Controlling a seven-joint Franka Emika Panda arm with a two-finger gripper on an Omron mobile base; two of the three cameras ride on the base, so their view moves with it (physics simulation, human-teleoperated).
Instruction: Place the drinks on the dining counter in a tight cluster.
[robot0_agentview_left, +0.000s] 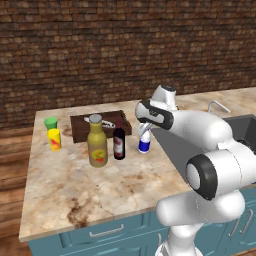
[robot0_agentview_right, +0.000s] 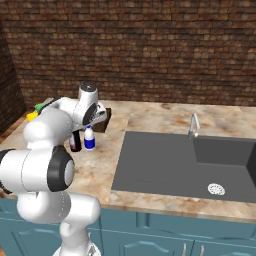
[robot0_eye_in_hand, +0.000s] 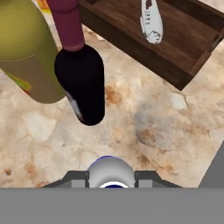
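Observation:
My gripper (robot0_agentview_left: 144, 131) (robot0_agentview_right: 89, 128) (robot0_eye_in_hand: 110, 178) is shut on the top of the tiny white blue-banded bottle (robot0_agentview_left: 144, 144) (robot0_agentview_right: 89, 139) (robot0_eye_in_hand: 109, 170). The bottle hangs upright at or just above the dining counter (robot0_agentview_left: 75, 185) (robot0_agentview_right: 160, 117). Close to its left stands the dark red-labelled wine bottle (robot0_agentview_left: 119, 141) (robot0_agentview_right: 75, 141) (robot0_eye_in_hand: 81, 85). Beside that is the fat olive-yellow bottle (robot0_agentview_left: 97, 146) (robot0_eye_in_hand: 26, 57) with a grey cap. A small gap separates the held bottle from the wine bottle.
A dark wooden tray (robot0_agentview_left: 80, 128) (robot0_eye_in_hand: 175, 48) holding a pale fish-like item (robot0_eye_in_hand: 149, 22) lies just behind the bottles. A green cup (robot0_agentview_left: 50, 123) and a yellow cup (robot0_agentview_left: 54, 139) stand at the left. The inset sink (robot0_agentview_right: 165, 165) and its faucet (robot0_agentview_right: 193, 125) lie to the right.

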